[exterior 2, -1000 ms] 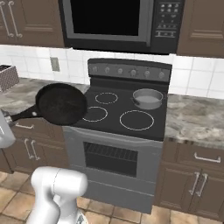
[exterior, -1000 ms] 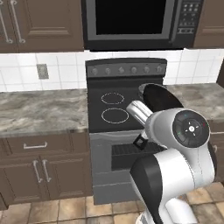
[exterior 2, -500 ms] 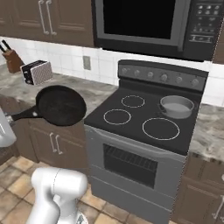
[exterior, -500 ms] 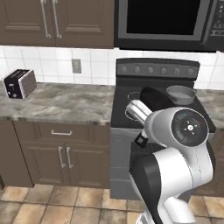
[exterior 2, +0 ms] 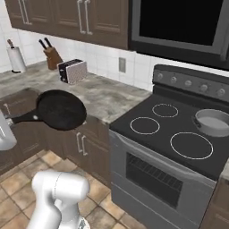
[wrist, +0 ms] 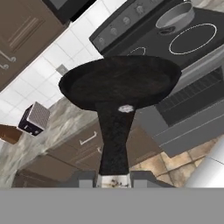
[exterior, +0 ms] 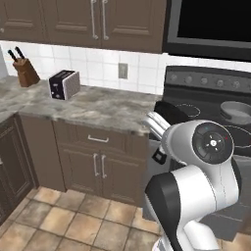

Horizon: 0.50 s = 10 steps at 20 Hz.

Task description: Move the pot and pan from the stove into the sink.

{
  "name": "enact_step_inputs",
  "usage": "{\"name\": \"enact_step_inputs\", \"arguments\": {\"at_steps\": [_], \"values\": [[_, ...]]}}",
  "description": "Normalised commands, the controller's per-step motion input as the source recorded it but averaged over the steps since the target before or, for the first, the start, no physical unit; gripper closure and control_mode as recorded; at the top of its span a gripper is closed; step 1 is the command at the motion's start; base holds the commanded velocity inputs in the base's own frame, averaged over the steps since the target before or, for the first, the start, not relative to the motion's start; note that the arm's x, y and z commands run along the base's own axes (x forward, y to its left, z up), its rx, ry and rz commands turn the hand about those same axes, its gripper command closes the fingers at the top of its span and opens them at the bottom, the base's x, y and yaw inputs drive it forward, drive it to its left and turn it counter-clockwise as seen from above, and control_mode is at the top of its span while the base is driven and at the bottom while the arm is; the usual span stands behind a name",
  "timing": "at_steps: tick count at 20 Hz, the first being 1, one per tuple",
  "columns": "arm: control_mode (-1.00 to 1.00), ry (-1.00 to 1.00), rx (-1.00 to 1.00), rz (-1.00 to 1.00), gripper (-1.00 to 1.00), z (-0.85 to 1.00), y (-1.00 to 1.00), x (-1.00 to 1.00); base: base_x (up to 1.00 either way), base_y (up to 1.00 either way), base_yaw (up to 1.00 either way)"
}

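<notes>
So we have the pan [exterior 2: 61,109] off the stove [exterior 2: 179,134] — our pincer [wrist: 113,178] clamps its handle, carrying it over the floor beside the counter [exterior 2: 96,96]; the pot [exterior 2: 213,121] sits on its burner; both remain undelivered — no sink in sight.

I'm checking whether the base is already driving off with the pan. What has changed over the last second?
The whole view has shifted: the base has carried the cameras leftward, so the stove now sits at the right and a toaster and knife block have come into sight. The fingers stay shut on the pan handle, carried clear of the stove. The pot remains on its burner.
</notes>
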Motion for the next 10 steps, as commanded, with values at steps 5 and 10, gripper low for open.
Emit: {"name": "enact_step_inputs", "arguments": {"at_steps": [5, 10], "values": [[1.0, 0.0, 0.0, 0.0, 1.0, 0.0, 0.0, 0.0, -0.14, -0.18, 0.4], [1.0, 0.0, 0.0, 0.0, 1.0, 0.0, 0.0, 0.0, -0.15, -0.16, 0.41]]}}
